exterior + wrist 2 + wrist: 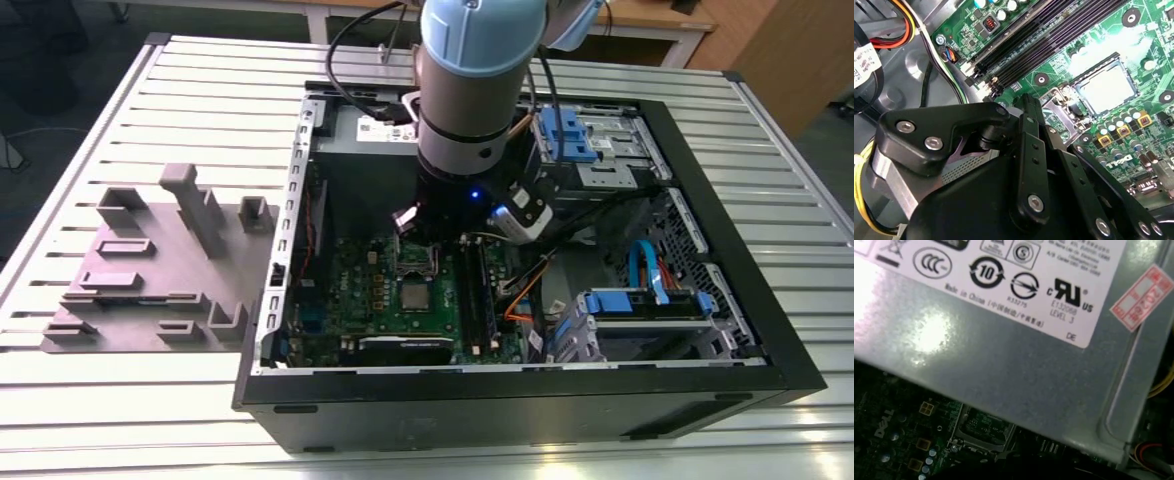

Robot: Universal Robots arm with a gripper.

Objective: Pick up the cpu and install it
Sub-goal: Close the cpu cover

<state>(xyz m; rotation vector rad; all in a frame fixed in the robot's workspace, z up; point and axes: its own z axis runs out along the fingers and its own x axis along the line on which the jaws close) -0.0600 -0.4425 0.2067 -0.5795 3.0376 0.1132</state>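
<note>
The claw (1026, 117) hangs low over the motherboard inside the open case (527, 392). It is pressed together, and nothing shows in its grip.

Just ahead of the claw lies the socket frame (1061, 107), hinged open with a dark centre. Directly beyond that frame is the cpu (1106, 90), lying flat and square in its socket, apart from the claw. Judging by this, the chip looks seated. The frame is not closed over it, so the clamping seems not yet done.

Room is tight. The long black memory slots (1054, 35) run along one side of the socket, close to the claw's line of travel. A bundle of cables (901, 22) hangs beside the claw, off the board's edge. In the first wrist view the grey power-supply box (1004, 365) stands close behind the arm, its edge overhanging the board. Farther off, toward the exterior view's right, sit the blue drive cages (641, 303), with the case walls beyond. The only free way out looks to be straight up.
</note>
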